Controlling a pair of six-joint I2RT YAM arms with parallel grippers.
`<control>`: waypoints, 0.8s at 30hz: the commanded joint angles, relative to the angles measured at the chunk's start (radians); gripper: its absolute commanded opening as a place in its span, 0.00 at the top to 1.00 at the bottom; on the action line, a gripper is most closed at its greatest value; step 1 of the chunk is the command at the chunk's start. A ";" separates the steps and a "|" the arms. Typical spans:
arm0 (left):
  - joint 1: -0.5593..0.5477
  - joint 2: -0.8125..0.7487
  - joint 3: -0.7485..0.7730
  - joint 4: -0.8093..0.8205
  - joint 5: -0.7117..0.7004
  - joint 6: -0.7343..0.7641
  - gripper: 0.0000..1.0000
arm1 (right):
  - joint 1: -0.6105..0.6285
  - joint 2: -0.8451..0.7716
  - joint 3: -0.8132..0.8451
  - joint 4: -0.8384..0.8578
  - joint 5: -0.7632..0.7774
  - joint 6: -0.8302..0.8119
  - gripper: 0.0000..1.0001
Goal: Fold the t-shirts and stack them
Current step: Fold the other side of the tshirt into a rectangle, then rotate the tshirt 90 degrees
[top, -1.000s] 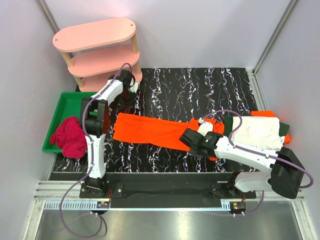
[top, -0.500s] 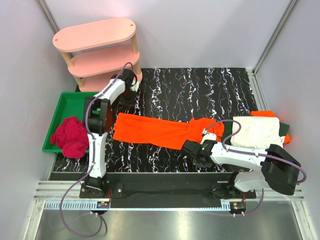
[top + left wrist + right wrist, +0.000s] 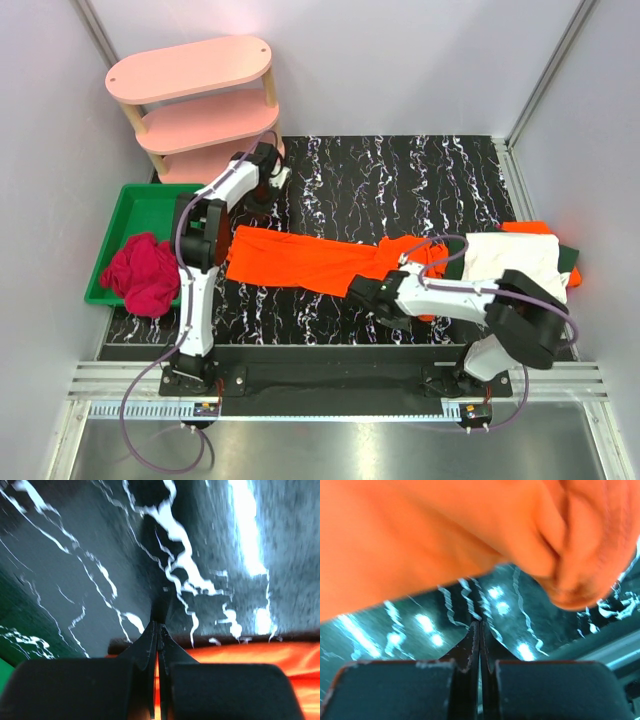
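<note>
A bright orange t-shirt lies stretched flat in a long band across the black marbled table. A stack at the right has a white t-shirt on top, over a dark green one and an orange one. My left gripper is shut and empty, just past the orange shirt's far left edge. My right gripper is shut and empty, low over the table by the shirt's near edge. Its fingertips hold no cloth.
A green tray at the left edge holds a crumpled dark red cloth. A pink three-tier shelf stands at the back left, close behind my left arm. Grey walls close in both sides.
My right gripper has slid left and toward the near edge, from above the shirt's right part to its near hem. My left gripper has shifted slightly right. The orange shirt lies much as before.
</note>
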 commanded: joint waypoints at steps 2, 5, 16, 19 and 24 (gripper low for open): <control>-0.006 -0.063 -0.164 -0.047 0.015 0.015 1.00 | -0.046 0.171 0.110 0.043 0.067 -0.010 1.00; -0.006 -0.115 -0.242 -0.044 0.018 0.031 1.00 | -0.105 0.211 0.132 0.078 0.041 -0.048 1.00; -0.009 -0.236 -0.402 -0.038 0.024 0.071 1.00 | -0.292 0.240 0.184 0.158 0.032 -0.182 1.00; -0.020 -0.268 -0.436 -0.041 0.021 0.083 1.00 | -0.342 0.274 0.225 0.162 0.029 -0.231 1.00; -0.041 -0.319 -0.503 -0.054 0.041 0.109 1.00 | -0.447 0.366 0.330 0.184 0.015 -0.349 1.00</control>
